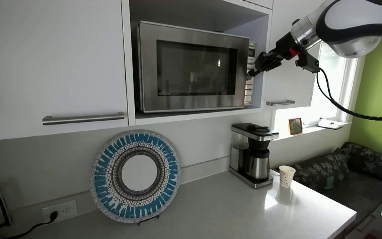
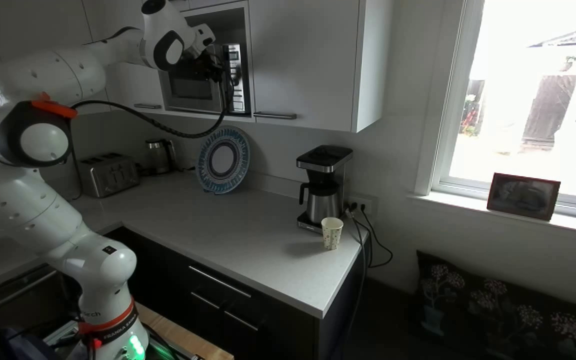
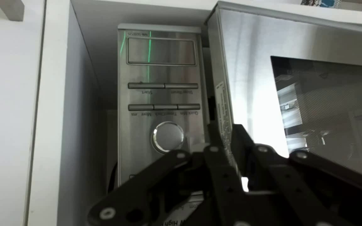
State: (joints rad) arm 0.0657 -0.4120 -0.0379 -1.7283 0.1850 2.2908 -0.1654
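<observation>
A steel microwave (image 1: 199,103) sits in a wall cabinet niche, with its door (image 3: 244,40) swung slightly out from the body. My gripper (image 3: 226,135) has one finger on each side of the door's free edge and is shut on it. Left of the door in the wrist view lies the control panel (image 3: 165,72), with a round knob (image 3: 168,136) and its lettering upside down. From an exterior view the gripper (image 1: 252,73) reaches in from the right to that edge; in another exterior view the gripper (image 2: 214,72) is dark and its fingers are hard to make out.
The niche side wall (image 3: 77,125) stands close beside the panel. Below are a coffee maker (image 1: 254,156), a paper cup (image 1: 287,176) and a decorated round plate (image 1: 138,210) on the counter. A cable (image 2: 158,125) hangs from the arm. Cabinet handles (image 2: 275,115) jut out nearby.
</observation>
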